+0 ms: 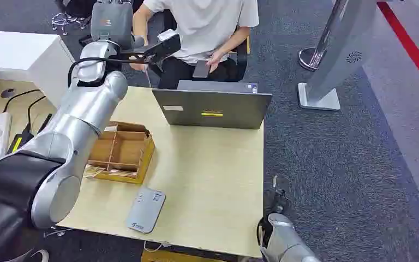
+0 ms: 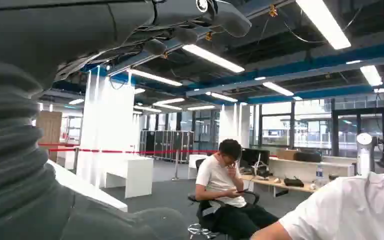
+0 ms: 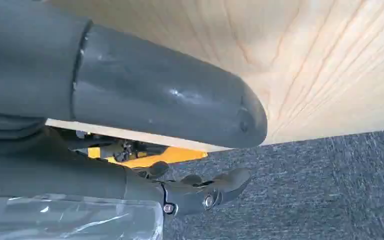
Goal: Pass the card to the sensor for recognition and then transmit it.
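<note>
grey sensor (head view), table

A flat grey sensor with rounded corners lies on the light wooden tabletop, near its front edge, just in front of the wooden compartment box. The left hand is held high, open and empty, beyond the tabletop's far edge.
</note>
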